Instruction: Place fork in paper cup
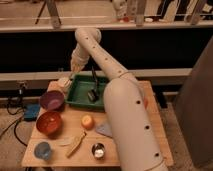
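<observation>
My gripper (72,71) hangs from the raised arm at the table's back left, just above and right of the paper cup (63,81), a short cream cylinder standing left of the green tray (80,100). A thin pale sliver, the fork (69,76), slants from the gripper down toward the cup's rim. The gripper looks shut on it. I cannot tell whether its tip is inside the cup.
A black-handled spatula (92,89) lies in the green tray. A purple bowl (51,100), a red-orange bowl (49,123), a light-blue cup (42,150), a metal cup (98,150), an orange fruit (87,121) and a yellowish banana-like piece (76,144) are on the table. My arm covers the right side.
</observation>
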You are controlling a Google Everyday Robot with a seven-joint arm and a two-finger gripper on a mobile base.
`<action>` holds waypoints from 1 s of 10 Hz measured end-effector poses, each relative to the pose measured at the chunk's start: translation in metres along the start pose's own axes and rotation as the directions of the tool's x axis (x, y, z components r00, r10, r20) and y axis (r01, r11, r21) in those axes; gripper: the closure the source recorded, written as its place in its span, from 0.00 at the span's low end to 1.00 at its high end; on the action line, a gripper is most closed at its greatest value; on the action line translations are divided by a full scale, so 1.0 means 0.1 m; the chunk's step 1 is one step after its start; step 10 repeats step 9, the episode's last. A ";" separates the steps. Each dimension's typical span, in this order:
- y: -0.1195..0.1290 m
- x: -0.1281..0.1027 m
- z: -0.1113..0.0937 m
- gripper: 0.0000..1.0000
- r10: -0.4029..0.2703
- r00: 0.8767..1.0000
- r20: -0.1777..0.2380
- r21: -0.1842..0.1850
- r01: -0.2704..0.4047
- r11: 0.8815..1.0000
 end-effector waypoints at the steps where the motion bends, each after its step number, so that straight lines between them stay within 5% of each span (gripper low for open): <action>1: -0.03 0.03 0.04 0.97 0.027 1.000 -0.004 0.006 -0.027 1.000; 4: -0.03 0.15 0.13 0.97 0.136 0.990 -0.026 0.031 -0.135 0.990; 7: 0.03 0.27 0.17 0.97 0.248 0.968 -0.050 0.067 -0.244 0.967; 10: 0.01 0.26 0.19 0.97 0.282 0.957 -0.071 0.085 -0.276 0.957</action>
